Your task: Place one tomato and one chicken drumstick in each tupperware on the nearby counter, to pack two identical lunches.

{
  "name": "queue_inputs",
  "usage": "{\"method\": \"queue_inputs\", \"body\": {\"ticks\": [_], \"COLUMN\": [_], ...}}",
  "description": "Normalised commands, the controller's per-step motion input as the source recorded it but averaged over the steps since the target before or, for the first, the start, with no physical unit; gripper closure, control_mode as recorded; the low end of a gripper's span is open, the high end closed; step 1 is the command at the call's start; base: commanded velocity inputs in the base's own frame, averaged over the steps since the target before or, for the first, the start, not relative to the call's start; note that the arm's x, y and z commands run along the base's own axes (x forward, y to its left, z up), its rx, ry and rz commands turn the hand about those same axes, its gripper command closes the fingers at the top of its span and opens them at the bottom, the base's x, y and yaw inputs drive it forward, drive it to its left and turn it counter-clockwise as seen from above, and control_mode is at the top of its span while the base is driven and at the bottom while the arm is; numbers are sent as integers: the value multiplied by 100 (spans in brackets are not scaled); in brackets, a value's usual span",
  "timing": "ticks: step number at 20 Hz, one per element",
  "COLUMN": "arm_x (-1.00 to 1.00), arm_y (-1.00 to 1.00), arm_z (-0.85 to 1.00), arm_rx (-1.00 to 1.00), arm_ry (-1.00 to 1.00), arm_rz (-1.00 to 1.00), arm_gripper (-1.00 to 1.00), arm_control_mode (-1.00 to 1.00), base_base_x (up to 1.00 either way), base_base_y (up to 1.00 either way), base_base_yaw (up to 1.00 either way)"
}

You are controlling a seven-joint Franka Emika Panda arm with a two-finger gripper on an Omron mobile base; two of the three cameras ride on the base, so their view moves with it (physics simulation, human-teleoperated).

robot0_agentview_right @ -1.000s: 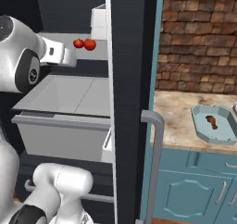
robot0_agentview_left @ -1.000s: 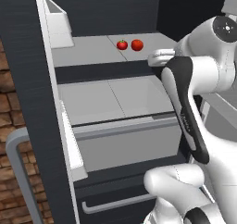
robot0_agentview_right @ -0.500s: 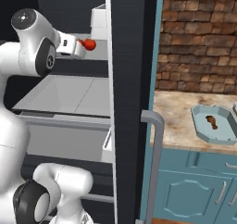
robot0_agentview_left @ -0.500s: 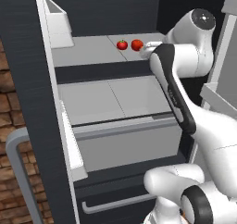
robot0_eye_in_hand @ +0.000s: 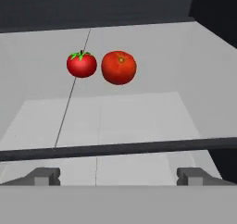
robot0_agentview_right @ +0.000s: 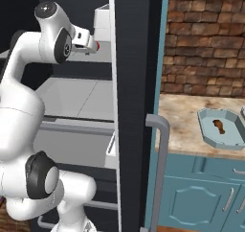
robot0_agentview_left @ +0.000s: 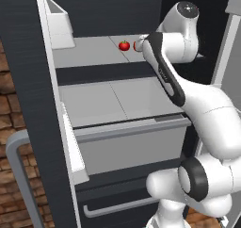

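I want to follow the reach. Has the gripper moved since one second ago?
Yes. In the left base view the arm has swung toward the tomatoes on the fridge shelf. The open gripper now faces them.

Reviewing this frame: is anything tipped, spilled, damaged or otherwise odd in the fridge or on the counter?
Nothing stands out. Two tomatoes sit side by side on the grey fridge shelf, and a tupperware holding a drumstick lies flat on the counter.

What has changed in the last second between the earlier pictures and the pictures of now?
The arm has swung up and forward, so the open gripper now faces the two tomatoes on the fridge shelf. It holds nothing. The tomatoes have not moved. The tupperware on the counter is unchanged, with a drumstick in it, and the base has stayed in place.
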Motion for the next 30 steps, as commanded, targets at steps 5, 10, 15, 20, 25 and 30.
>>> {"method": "queue_inputs", "body": {"ticks": [5,10,15,20,25,30], "arm_x": [51,40,40,42,45,46], "arm_y": [0,0,0,0,0,0], "arm_z": [-7,-17,-15,-11,-12,-9], "arm_rx": [0,0,0,0,0,0], "arm_ry": [0,0,0,0,0,0], "arm_rz": [0,0,0,0,0,0], "arm_gripper": [-100,-100,-100,-100,-100,-100], "arm_control_mode": [-100,-100,-100,-100,-100,-100], "base_base_x": [0,0,0,0,0,0], "base_base_y": [0,0,0,0,0,0], "base_base_yaw": [0,0,0,0,0,0]}}
